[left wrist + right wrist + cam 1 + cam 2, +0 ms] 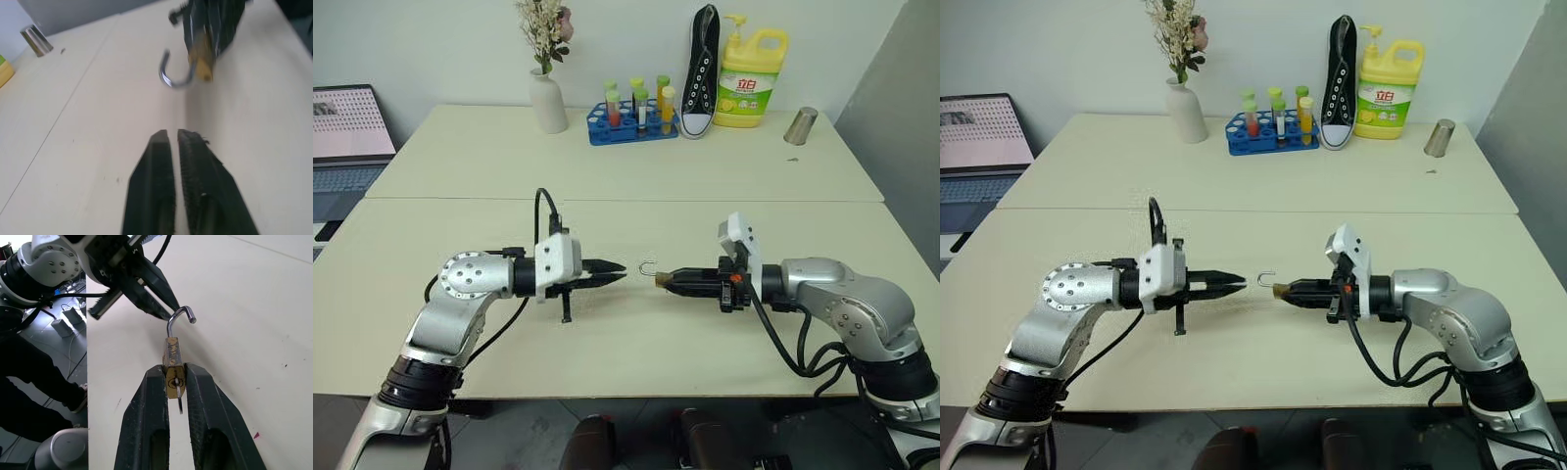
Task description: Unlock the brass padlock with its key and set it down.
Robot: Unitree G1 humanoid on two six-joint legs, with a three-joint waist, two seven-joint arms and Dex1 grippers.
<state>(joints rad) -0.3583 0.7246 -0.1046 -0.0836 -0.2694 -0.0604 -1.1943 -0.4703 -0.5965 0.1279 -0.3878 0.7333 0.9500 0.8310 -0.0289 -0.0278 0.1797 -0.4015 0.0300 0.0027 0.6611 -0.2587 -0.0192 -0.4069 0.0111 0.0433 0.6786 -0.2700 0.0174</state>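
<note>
Brass padlock (660, 276) hangs above the table (607, 176), clamped in the right gripper (668, 279), its shackle sprung open. The left gripper (617, 278) is just beside it, empty, fingers nearly together. At the far edge, a blue rack (628, 125) holds tubes. In the right wrist view, the key (179, 400) juts from the padlock's base.

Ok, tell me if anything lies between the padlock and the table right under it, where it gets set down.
Nothing visible does. The right gripper holds the brass padlock above bare table, shackle swung open. The left gripper is off to the side, apart from the lock, not beneath it.
</note>
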